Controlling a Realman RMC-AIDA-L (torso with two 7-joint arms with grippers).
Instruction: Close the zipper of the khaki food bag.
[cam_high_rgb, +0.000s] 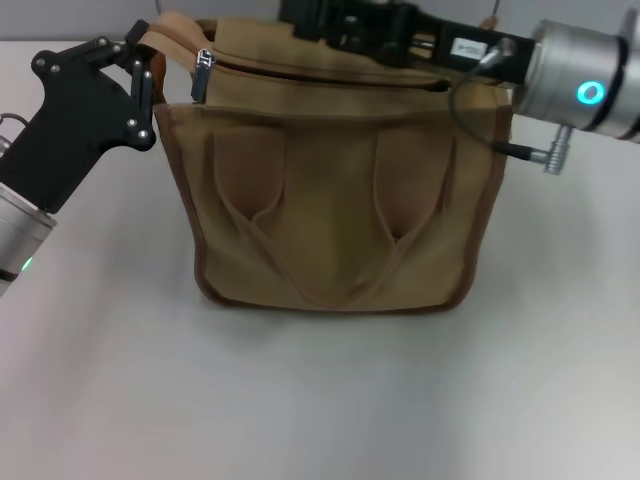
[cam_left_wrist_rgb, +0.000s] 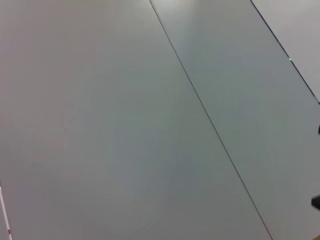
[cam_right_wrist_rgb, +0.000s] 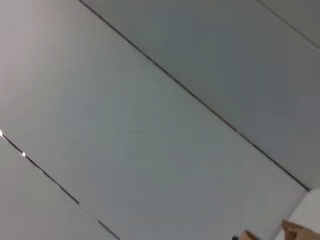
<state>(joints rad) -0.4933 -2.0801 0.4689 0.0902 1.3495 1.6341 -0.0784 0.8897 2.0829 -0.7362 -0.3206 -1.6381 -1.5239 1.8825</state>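
The khaki food bag (cam_high_rgb: 330, 200) stands upright in the middle of the table in the head view, a looped handle hanging down its front. The zipper (cam_high_rgb: 330, 72) runs along the top, with its silver slider and pull tab (cam_high_rgb: 203, 72) at the bag's left end. My left gripper (cam_high_rgb: 148, 62) is at the bag's top left corner, shut on the khaki end tab (cam_high_rgb: 170, 28). My right gripper (cam_high_rgb: 300, 18) reaches in from the right, over the bag's top rear edge; its fingertips are hidden. A sliver of khaki (cam_right_wrist_rgb: 296, 232) shows in the right wrist view.
The grey tabletop (cam_high_rgb: 320, 400) spreads in front of and beside the bag. A cable and plug (cam_high_rgb: 545, 155) hang from my right arm by the bag's top right corner. Both wrist views show mostly grey panels with dark seams.
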